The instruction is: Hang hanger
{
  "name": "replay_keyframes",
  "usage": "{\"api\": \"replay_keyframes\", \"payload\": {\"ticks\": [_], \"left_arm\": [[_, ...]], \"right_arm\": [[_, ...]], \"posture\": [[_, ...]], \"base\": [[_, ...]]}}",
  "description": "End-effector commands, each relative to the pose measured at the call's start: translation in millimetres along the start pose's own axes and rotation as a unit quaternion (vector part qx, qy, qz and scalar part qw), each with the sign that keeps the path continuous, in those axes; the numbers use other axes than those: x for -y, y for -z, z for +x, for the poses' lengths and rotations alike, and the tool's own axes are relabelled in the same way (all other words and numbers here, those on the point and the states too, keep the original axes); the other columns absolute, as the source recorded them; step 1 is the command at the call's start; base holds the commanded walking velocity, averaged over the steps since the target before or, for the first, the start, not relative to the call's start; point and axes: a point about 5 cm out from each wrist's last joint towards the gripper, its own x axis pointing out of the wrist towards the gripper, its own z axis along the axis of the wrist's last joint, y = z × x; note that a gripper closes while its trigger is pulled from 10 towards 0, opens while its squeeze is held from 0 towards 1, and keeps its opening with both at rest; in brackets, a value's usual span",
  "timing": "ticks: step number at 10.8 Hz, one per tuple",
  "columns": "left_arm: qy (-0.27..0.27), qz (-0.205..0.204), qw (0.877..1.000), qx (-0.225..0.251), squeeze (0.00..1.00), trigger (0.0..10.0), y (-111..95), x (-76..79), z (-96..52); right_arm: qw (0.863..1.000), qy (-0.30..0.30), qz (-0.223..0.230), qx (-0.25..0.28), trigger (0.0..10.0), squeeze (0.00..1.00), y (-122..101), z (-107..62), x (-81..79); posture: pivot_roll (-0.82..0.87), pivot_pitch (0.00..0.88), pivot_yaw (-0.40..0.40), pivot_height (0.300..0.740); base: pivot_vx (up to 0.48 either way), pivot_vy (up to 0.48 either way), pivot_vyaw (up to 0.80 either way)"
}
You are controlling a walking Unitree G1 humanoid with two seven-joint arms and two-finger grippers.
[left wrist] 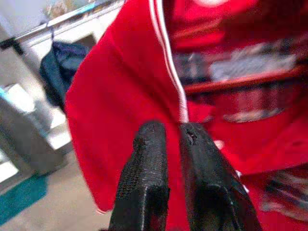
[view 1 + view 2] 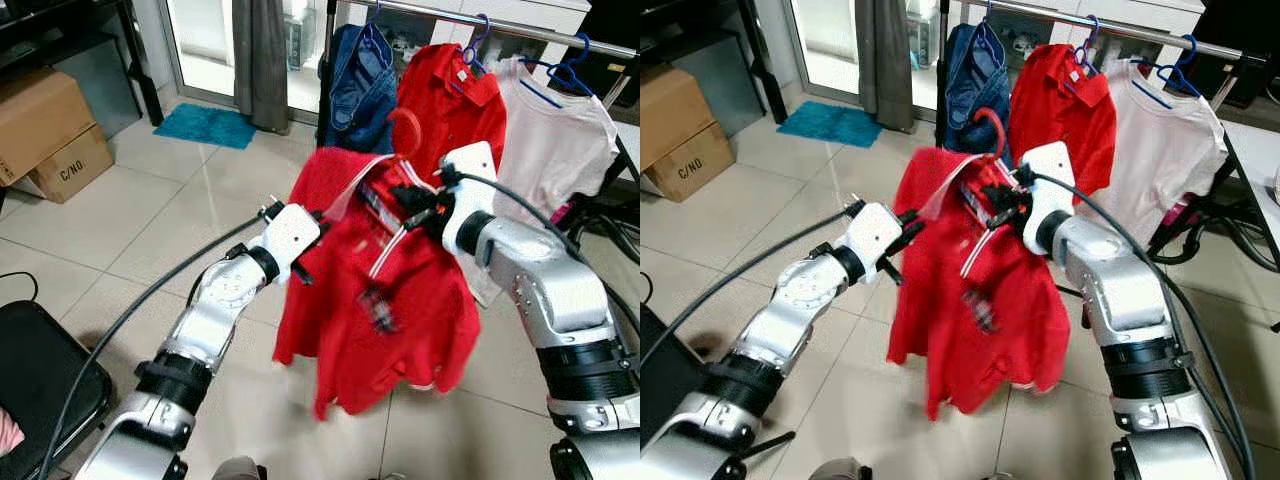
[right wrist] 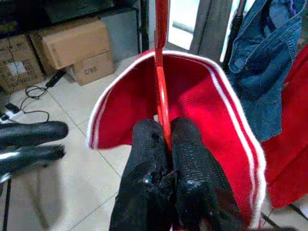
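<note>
A red polo shirt point(image 2: 400, 310) with white-striped collar hangs on a red hanger point(image 2: 405, 130) held up in front of me. My right gripper point(image 3: 163, 130) is shut on the hanger's thin neck, just below the hook. My left gripper point(image 1: 172, 132) sits at the shirt's left shoulder, its fingers point(image 1: 149, 149) pressed nearly together with only cloth behind them. Behind the shirt, the metal clothes rail point(image 2: 500, 25) runs across the top of the view. The hanger's hook is below the rail and apart from it.
On the rail hang a denim jacket point(image 2: 360, 85), another red shirt point(image 2: 450, 100) and a white T-shirt point(image 2: 555, 140) on blue hangers. Cardboard boxes point(image 2: 45, 130) stand at the left, a teal mat point(image 2: 205, 125) lies by the door, and a black seat point(image 2: 40, 380) is close at my left.
</note>
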Motion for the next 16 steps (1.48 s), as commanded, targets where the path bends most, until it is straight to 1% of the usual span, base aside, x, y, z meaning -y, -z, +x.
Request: {"api": "replay_keyframes", "payload": {"ticks": [1,2,3,4,5,6,7,9,10,11,12,13,14,15,16], "left_arm": [[0.019,-0.013,0.999,0.029,1.00,10.0,-8,0.6,-1.5],[0.053,-0.029,0.997,0.048,1.00,10.0,-12,1.0,-8.8],[0.077,-0.035,0.995,0.051,1.00,10.0,-11,-0.8,-15.9],[0.097,-0.051,0.992,0.056,1.00,10.0,-14,-11.8,-27.5],[0.073,-0.034,0.996,0.047,1.00,10.0,-20,-38.8,-38.0],[0.036,-0.009,0.999,0.021,1.00,10.0,-17,-55.3,-41.8],[-0.009,-0.002,1.000,0.007,1.00,10.0,-18,-71.5,-45.7],[0.004,-0.029,0.999,0.033,0.00,10.0,-29,-75.4,-50.3],[0.004,-0.034,0.999,0.032,0.00,10.0,-29,-77.1,-52.1],[0.007,-0.050,0.998,0.033,0.00,10.0,-29,-76.0,-53.3],[-0.014,-0.067,0.997,0.028,0.00,10.0,-26,-71.4,-54.2],[-0.079,-0.129,0.989,-0.001,0.00,10.0,-13,-58.1,-54.5],[-0.117,-0.159,0.980,-0.008,0.00,10.0,-4,-46.2,-60.4],[-0.178,-0.163,0.969,-0.045,0.00,10.0,13,-39.6,-68.7],[-0.205,-0.164,0.962,-0.072,0.00,10.0,27,-24.7,-80.8]], "right_arm": [[0.999,0.015,-0.018,0.027,10.0,0.00,-14,-1.5,7.7],[0.999,0.017,-0.021,0.024,10.0,0.00,-13,-2.0,8.9],[0.999,0.018,-0.025,0.022,10.0,0.00,-12,-2.3,9.4],[0.999,0.015,-0.041,0.015,10.0,0.00,-10,-3.4,10.7],[0.998,0.004,-0.058,0.008,10.0,0.00,-8,-4.7,11.7],[0.998,0.003,-0.060,0.007,10.0,0.00,-7,-5.4,12.7],[0.998,0.004,-0.061,0.007,10.0,0.00,-7,-6.6,14.3],[0.998,-0.006,-0.069,0.006,10.0,0.00,-6,-10.2,15.6],[0.997,-0.009,-0.073,0.004,10.0,0.00,-6,-12.3,17.7],[0.997,-0.002,-0.076,0.000,10.0,0.00,-5,-14.1,21.1],[0.997,0.023,-0.069,-0.011,10.0,0.00,2,-16.2,25.8],[0.994,0.095,-0.021,-0.042,10.0,0.00,27,-20.8,32.3],[0.987,0.151,0.025,-0.049,10.0,0.00,46,-27.0,33.7],[0.980,0.178,0.070,-0.047,10.0,0.00,64,-34.0,28.0],[0.969,0.229,0.086,-0.040,10.0,0.00,78,-41.9,19.6]], "posture": [[0.05,0.000,-0.045,0.740],[0.05,0.000,-0.044,0.740],[0.05,0.000,-0.044,0.740],[0.05,0.000,-0.046,0.740],[0.06,0.000,-0.047,0.740],[0.06,0.000,-0.048,0.740],[0.06,0.000,-0.047,0.740],[0.05,0.000,-0.046,0.740],[0.05,0.000,-0.045,0.740],[0.05,0.000,-0.044,0.740],[0.06,0.000,-0.046,0.740],[0.05,0.000,-0.043,0.740],[0.05,0.000,-0.040,0.740],[0.05,0.003,-0.034,0.740],[0.05,0.010,-0.030,0.740]], "base": [[0.000,0.000,0.00],[0.000,0.000,0.00],[0.000,0.000,0.00],[0.000,0.000,0.00],[0.000,0.000,0.00],[0.000,0.000,0.00],[0.000,0.000,0.00],[0.000,0.000,0.00],[0.000,0.000,0.00],[0.000,0.000,0.00],[0.000,0.000,0.00],[0.000,0.000,0.00],[0.000,0.000,0.00],[0.000,0.000,0.00],[0.000,0.000,0.00]]}}
